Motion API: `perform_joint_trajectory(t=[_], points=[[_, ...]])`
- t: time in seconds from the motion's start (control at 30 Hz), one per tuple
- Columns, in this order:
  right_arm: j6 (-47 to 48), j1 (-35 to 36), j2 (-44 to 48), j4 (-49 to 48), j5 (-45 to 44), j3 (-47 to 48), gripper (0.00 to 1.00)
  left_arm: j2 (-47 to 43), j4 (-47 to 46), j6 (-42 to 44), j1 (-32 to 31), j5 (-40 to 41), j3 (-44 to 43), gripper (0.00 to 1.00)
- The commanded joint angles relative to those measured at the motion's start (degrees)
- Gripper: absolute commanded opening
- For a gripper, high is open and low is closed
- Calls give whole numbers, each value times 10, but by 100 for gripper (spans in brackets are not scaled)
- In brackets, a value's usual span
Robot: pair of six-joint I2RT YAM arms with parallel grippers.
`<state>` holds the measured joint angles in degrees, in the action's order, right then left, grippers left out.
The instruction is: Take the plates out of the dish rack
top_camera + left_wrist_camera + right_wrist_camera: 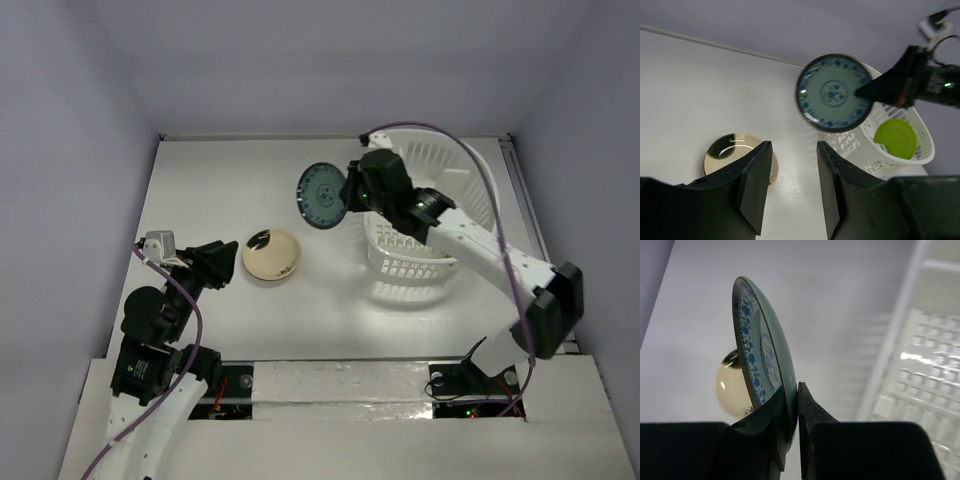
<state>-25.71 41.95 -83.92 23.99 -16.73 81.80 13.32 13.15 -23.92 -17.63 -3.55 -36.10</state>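
While the right gripper (792,400) is clamped on the rim of the grey-blue plate (322,195) (a blue patterned band rings its face) and holds it on edge in the air just left of the white dish rack (410,265), the left gripper (794,147) hangs low over the table (220,180) with its 2 fingers partly apart and nothing between them. 1 glossy beige plate (272,254) lies flat on the table just beside the left gripper's fingertips, well apart from the rack, and 1 lime green plate (896,138) sits inside the rack.
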Motion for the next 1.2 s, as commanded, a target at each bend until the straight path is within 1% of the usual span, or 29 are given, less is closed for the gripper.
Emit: perform_joint_trajectory(t=[0.0, 0.03, 0.1, 0.17, 0.27, 0.37, 0.4, 0.53, 0.6, 0.67, 0.7, 0.77, 0.8, 0.87, 1.03, 1.1, 1.13, 1.17], points=[[-42, 26, -62, -100, 95, 36, 0, 5, -21, -3, 0, 10, -16, 38], [-56, 39, -78, -112, 102, 40, 0, 6, -21, -3, 0, 10, -16, 38], [-74, 56, -142, -140, 118, 60, 0, 7, -21, -2, 0, 12, -16, 38], [-88, 64, -192, -150, 124, 72, 0, 8, -21, -3, 0, 10, -16, 38], [-111, 69, -243, -164, 142, 87, 0, 9, -21, -3, 0, 9, -17, 38], [-146, 69, -266, -208, 163, 70, 0, 10, -22, -2, 0, 8, -16, 38], [-153, 69, -277, -217, 185, 65, 0, 10, -21, -3, 0, 8, -16, 38], [-174, 69, -295, -226, 183, 52, 1, 10, -21, -3, 0, 7, -16, 38], [-177, 69, -295, -228, 182, 36, 4, 10, -22, -2, 0, 7, -15, 38], [-181, 74, -295, -226, 180, 28, 8, 11, -22, -2, 0, 6, -15, 38], [-181, 74, -295, -224, 178, 22, 13, 10, -23, -2, 0, 5, -15, 38], [-178, 80, -298, -219, 177, 16, 19, 10, -22, -2, 0, 5, -15, 38], [-177, 81, -300, -216, 178, 13, 25, 10, -23, -2, 0, 5, -15, 38], [-167, 86, -304, -201, 176, 11, 31, 9, -23, -2, 0, 5, -15, 38], [-152, 96, -295, -172, 171, 1, 42, 7, -23, -3, 0, 5, -15, 38], [-144, 102, -288, -161, 144, 0, 48, 7, -23, -3, 0, 5, -15, 38], [-135, 107, -285, -147, 138, -1, 54, 7, -22, -2, 0, 5, -15, 38], [-131, 107, -281, -139, 130, -1, 55, 7, -22, -3, 0, 5, -15, 38]])
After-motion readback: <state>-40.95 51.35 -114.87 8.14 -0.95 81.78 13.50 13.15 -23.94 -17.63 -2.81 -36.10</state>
